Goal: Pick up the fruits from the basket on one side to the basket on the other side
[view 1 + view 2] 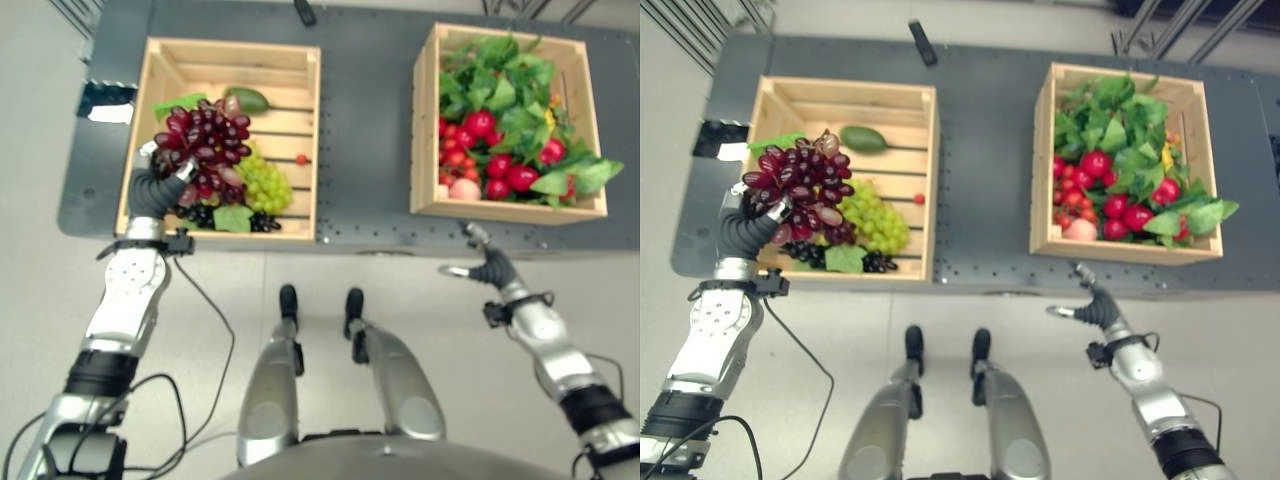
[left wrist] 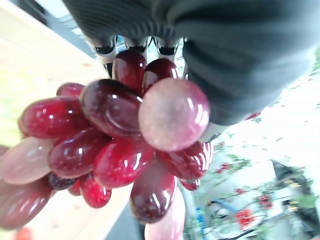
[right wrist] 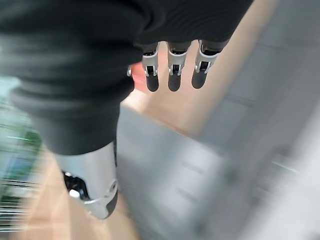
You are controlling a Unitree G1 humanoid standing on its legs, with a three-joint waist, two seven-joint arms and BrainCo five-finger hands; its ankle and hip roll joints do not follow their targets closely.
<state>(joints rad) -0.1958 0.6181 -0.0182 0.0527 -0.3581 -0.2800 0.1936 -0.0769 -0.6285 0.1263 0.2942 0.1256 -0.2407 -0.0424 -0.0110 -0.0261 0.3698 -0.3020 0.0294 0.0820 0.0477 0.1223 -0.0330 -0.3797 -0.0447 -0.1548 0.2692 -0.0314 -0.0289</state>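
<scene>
Fruit in hand: red grape bunch [image 1: 205, 145], raised above the near-left corner of the left crate [image 1: 290, 62], with its lower berries hanging close over the fruit that lies below.
Left hand: left hand [image 1: 158, 186] is at the bunch's near-left side; in the left wrist view the fingers [image 2: 106, 46] curl over the top of the grapes and the berries press against the dark cover, so the hand is clamped on the bunch.
Left crate contents: green grape bunch [image 1: 264, 186] just beside the red one, dark grapes [image 1: 263, 222] along the near wall, a green avocado [image 1: 247, 98] toward the far wall, a small red fruit [image 1: 301, 159] on the slats, and leaves [image 1: 233, 218].
Destination: right crate [image 1: 500, 212] stands well apart on the same grey tabletop [image 1: 365, 120] and is already heaped with green leaves and red fruits [image 1: 478, 124].
Right hand: right hand [image 1: 483, 260] hovers off the tabletop's near edge, near the right crate's near wall; its fingers are spread and it carries nothing.
Step in hand (judgement): lift and carry across to the right crate.
Risk 1: the bunch hangs loose from a partial grip; a fast swing could shake it free.
Risk 2: a low carry path could snag the bunch on the crate wall.
Risk 3: the right crate is full; a release onto the heap could let the grapes roll over the rim.
</scene>
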